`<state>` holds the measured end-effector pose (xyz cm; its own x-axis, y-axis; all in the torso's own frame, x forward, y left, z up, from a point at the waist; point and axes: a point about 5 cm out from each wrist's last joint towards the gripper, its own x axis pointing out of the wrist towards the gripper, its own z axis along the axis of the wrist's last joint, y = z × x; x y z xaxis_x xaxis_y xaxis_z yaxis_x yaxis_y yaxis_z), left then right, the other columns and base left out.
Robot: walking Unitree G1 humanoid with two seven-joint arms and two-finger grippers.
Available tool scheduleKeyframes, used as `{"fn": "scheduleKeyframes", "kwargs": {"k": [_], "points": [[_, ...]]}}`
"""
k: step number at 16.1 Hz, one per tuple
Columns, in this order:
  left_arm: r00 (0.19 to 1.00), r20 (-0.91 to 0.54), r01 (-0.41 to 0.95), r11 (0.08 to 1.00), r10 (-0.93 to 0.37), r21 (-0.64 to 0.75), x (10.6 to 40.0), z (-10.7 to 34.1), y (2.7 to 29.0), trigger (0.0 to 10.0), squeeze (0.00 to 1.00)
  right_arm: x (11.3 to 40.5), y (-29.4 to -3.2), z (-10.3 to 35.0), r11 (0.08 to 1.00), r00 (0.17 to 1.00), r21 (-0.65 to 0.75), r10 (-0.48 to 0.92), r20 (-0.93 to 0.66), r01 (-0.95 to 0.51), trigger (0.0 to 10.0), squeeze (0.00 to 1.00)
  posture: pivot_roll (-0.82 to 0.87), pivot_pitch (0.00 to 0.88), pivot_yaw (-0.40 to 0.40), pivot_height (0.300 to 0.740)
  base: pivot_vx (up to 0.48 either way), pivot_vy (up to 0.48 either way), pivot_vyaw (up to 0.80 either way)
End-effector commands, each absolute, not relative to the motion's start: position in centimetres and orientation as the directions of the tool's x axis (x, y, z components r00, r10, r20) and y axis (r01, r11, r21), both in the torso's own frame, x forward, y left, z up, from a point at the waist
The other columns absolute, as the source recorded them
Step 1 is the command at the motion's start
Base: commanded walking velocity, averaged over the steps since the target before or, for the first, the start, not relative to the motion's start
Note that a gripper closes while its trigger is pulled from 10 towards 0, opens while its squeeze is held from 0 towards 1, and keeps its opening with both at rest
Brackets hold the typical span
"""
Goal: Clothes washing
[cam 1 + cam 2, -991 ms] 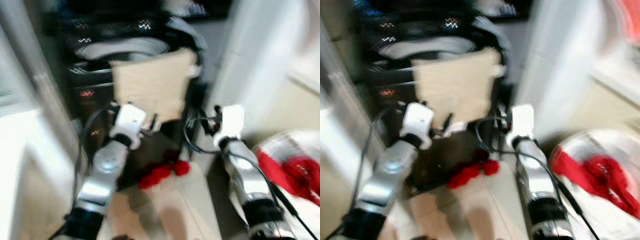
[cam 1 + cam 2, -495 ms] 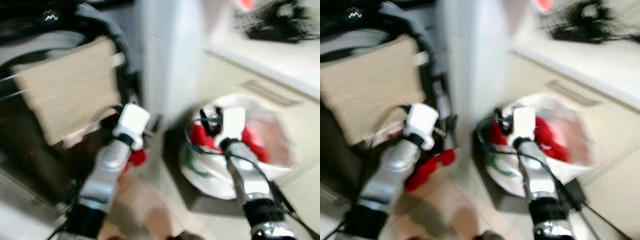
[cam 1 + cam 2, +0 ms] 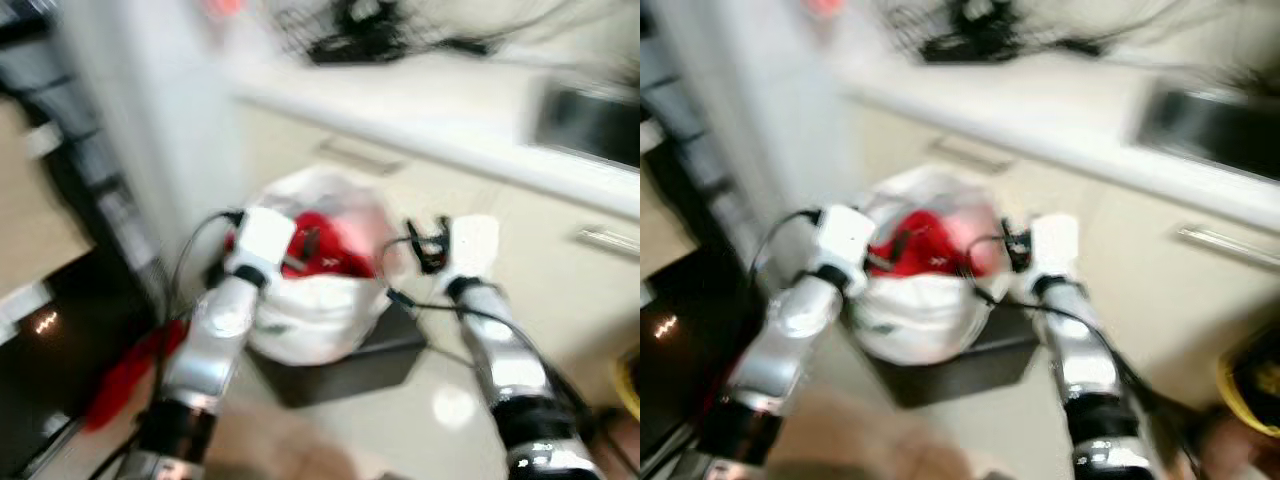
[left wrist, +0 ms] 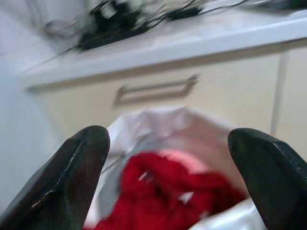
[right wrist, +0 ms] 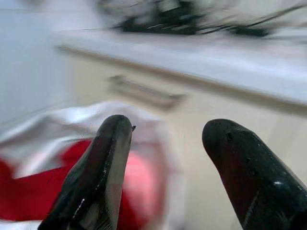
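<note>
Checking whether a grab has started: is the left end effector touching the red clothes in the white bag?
Apart. In the left wrist view the open left end effector frames the red clothes in the white bag farther off, nothing between its fingers.

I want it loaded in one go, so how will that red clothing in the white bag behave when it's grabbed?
The red clothing looks bunched and soft, so probably floppy and trailing. The white bag looks thin, so it may lift along.
</note>
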<state>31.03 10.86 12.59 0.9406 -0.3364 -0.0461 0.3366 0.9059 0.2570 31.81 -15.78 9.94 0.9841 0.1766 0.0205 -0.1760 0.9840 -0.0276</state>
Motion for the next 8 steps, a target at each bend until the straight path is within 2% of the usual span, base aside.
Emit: {"fn": "scheduleKeyframes", "kwargs": {"k": [1, 2, 4, 6, 8], "points": [[0.961, -0.056, 0.273, 0.914, -0.269, 0.298, 31.82, 12.92, 12.27, 10.0, 0.0, 31.84, -14.61, 10.17, 0.977, 0.976, -0.022, 0.214, 0.034, -0.213, 10.0, 0.0, -0.05, 0.0, -0.006, 0.74, 0.0, 0.0, 0.0], [0.972, -0.086, 0.234, 0.905, -0.218, 0.355, 32.46, 12.68, 12.79, 10.0, 0.0, 31.72, -14.55, 10.14, 0.975, 0.975, -0.014, 0.221, 0.035, -0.221, 10.0, 0.0, -0.05, 0.0, -0.006, 0.74, 0.0, 0.0, 0.0], [0.976, -0.085, 0.218, 0.926, -0.201, 0.309, 32.73, 12.81, 12.92, 10.0, 0.0, 31.56, -14.52, 10.02, 0.974, 0.973, -0.016, 0.228, 0.028, -0.228, 10.0, 0.0, -0.06, 0.0, 0.001, 0.74, 0.0, 0.0, 0.0], [0.984, -0.057, 0.18, 0.955, -0.171, 0.234, 32.65, 13.2, 13.09, 10.0, 0.0, 31.49, -14.48, 10.01, 0.97, 0.97, -0.013, 0.242, 0.025, -0.242, 10.0, 0.0, -0.07, 0.0, 0.005, 0.74, 0.354, 0.0, 0.0], [0.988, -0.047, 0.154, 0.966, -0.148, 0.207, 32.6, 13.23, 13.03, 10.0, 0.0, 31.61, -14.31, 10.25, 0.962, 0.962, -0.015, 0.272, 0.028, -0.271, 10.0, 0.0, -0.07, 0.0, 0.004, 0.74, 0.382, 0.292, 0.0]]}}
